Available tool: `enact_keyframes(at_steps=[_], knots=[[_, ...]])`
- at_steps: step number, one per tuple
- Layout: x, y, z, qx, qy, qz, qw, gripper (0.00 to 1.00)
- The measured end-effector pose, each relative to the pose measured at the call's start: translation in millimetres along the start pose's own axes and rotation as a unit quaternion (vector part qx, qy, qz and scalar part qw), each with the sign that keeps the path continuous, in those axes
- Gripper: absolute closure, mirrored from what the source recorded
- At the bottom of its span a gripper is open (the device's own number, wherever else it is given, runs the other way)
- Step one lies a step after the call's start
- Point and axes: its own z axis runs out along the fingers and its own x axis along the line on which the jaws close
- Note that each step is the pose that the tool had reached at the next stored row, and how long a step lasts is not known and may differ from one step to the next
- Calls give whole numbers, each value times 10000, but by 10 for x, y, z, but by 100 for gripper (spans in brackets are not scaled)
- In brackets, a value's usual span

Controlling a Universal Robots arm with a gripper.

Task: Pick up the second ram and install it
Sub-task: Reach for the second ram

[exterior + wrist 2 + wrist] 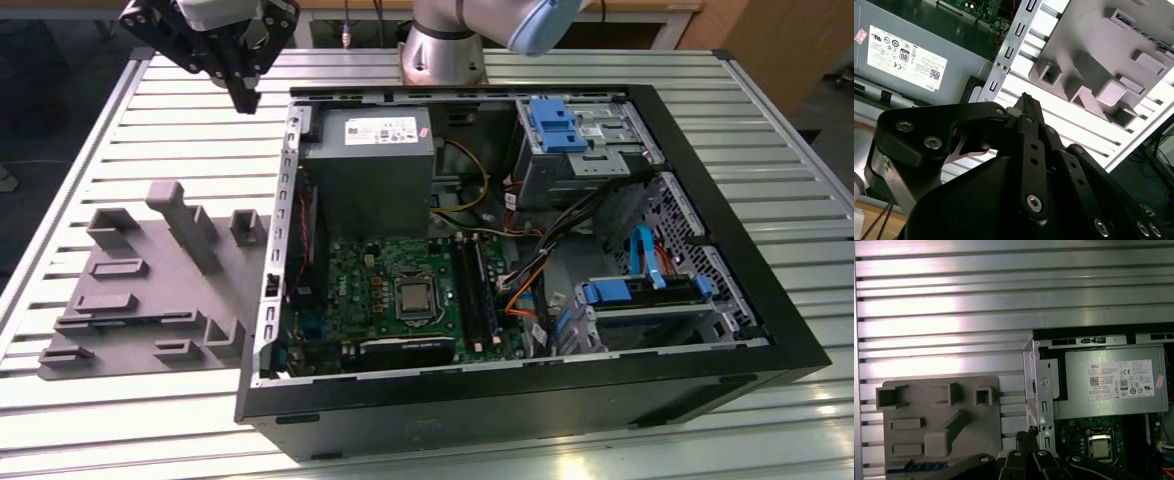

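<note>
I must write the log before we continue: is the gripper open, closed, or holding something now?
Gripper: closed, with nothing visibly held.

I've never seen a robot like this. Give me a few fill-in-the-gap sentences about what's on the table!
1. The computer case lies with its side ____.
2. The moulded tray beside it is ____ in colour.
3. The drive brackets inside the case are ____.
4. In the exterior view, the robot's fingers hang to the ____ of the case, not the right.
Missing words: open; grey; blue; left.
</note>
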Motion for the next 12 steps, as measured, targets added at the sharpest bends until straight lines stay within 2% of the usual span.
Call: enact_keyframes(at_steps=[12], knots=[[50,-4,-1,0,0,0,10000,89]])
